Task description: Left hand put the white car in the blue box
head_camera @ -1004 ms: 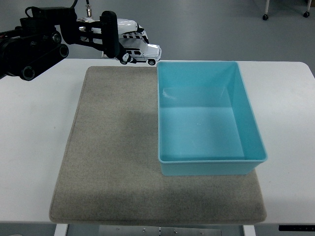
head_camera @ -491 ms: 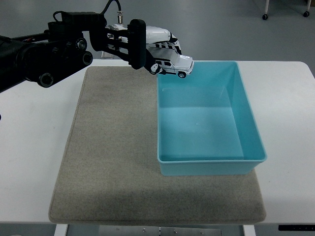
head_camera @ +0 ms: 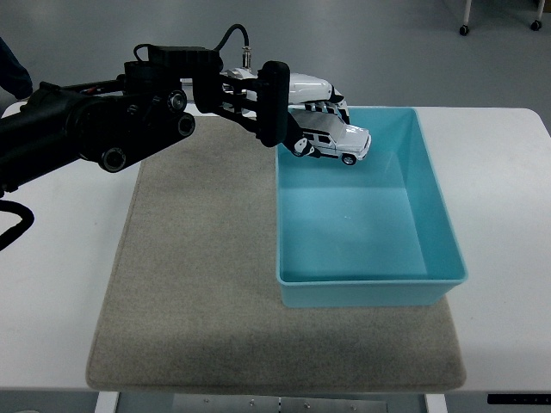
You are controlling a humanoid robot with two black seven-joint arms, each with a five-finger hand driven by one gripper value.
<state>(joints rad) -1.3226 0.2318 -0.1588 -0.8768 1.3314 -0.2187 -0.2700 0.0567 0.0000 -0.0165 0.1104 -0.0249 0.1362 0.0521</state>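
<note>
My left hand reaches in from the left edge and is shut on the white car. The car is a small white SUV with dark windows, tilted nose-down to the right. It hangs above the far left corner of the blue box, clear of the box floor. The box is a light blue open tub with nothing inside, standing on the right part of a grey mat. My right arm does not show.
The grey mat covers the middle of the white table, with bare mat to the left of the box. A bit of dark sleeve of a person shows at the top left edge.
My left arm has swung right and forward with the car, from beyond the mat's far edge to over the box's far left corner. The car has tipped nose-down.
</note>
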